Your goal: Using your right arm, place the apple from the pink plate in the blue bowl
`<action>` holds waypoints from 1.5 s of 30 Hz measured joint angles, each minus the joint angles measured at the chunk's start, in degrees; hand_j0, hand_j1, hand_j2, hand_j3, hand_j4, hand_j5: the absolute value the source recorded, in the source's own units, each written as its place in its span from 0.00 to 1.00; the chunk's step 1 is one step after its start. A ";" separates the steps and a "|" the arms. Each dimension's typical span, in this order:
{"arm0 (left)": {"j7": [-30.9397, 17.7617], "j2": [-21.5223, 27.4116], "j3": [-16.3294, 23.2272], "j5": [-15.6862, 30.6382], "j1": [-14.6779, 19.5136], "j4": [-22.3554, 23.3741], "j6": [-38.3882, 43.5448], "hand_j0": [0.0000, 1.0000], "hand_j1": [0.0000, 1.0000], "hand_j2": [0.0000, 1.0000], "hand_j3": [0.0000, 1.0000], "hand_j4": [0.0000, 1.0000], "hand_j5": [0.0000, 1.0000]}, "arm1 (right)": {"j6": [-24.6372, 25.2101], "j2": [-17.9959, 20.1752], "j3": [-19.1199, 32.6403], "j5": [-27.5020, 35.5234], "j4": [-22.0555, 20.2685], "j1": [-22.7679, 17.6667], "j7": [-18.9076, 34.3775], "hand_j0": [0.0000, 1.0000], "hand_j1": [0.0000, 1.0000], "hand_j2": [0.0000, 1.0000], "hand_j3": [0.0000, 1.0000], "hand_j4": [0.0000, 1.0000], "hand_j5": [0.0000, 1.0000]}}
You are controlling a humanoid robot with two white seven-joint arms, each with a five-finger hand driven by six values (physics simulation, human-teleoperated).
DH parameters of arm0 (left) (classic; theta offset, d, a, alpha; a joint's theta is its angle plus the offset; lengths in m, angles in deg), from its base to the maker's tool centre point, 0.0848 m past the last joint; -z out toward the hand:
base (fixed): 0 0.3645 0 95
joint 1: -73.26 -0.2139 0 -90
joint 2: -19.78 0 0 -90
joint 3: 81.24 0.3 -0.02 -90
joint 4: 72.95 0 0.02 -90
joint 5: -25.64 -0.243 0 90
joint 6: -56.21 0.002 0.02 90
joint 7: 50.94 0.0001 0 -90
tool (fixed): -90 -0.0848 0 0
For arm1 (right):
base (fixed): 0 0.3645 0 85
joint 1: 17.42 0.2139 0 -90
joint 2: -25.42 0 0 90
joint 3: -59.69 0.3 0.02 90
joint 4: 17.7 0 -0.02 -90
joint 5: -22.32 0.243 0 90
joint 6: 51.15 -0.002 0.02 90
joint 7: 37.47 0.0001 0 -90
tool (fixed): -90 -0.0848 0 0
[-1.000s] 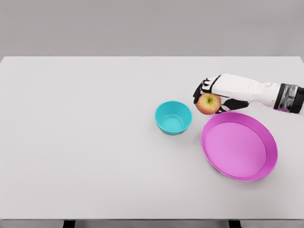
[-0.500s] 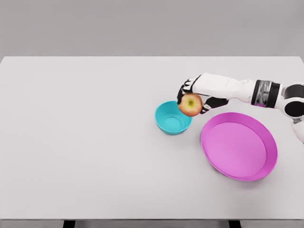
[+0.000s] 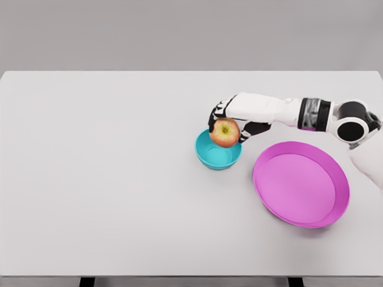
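The dark-tipped fingers (image 3: 218, 112) of the right hand (image 3: 236, 113) are curling closely around the apple (image 3: 225, 133), gripping it from above and behind while its red-yellow face is showing toward the camera. The apple is hanging over the far rim of the blue bowl (image 3: 210, 156), not lying inside it. The white arm is reaching in from the right above the table (image 3: 108, 179), with the pink plate (image 3: 301, 184) sitting just right of the bowl.

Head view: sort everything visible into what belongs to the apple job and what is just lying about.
Part of the job:
- apple, held in the right hand
- blue bowl, below the apple
- pink plate, holding nothing

Just there:
- white table, only the work surface; nothing else lies on it
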 measured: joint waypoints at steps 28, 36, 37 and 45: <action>0.00 0.00 0.00 0.00 0.00 0.00 0.00 1.00 1.00 1.00 1.00 1.00 1.00 | -0.03 1.06 1.69 -0.47 -1.42 -0.44 0.01 1.00 1.00 1.00 1.00 1.00 1.00; 0.00 0.00 0.00 0.00 0.00 0.00 0.00 1.00 1.00 1.00 1.00 1.00 1.00 | -0.05 7.21 13.12 -0.26 -2.79 -9.93 0.01 1.00 1.00 1.00 1.00 1.00 1.00; 0.00 0.00 0.00 0.00 0.00 -0.01 0.00 1.00 1.00 1.00 1.00 1.00 1.00 | -0.03 8.09 14.07 -0.21 -2.79 -10.46 0.01 1.00 1.00 1.00 1.00 1.00 1.00; 0.00 0.00 0.00 0.00 0.00 0.01 0.01 1.00 1.00 1.00 1.00 1.00 1.00 | -0.01 9.46 21.80 -0.13 -2.57 -17.14 0.00 1.00 1.00 1.00 1.00 1.00 1.00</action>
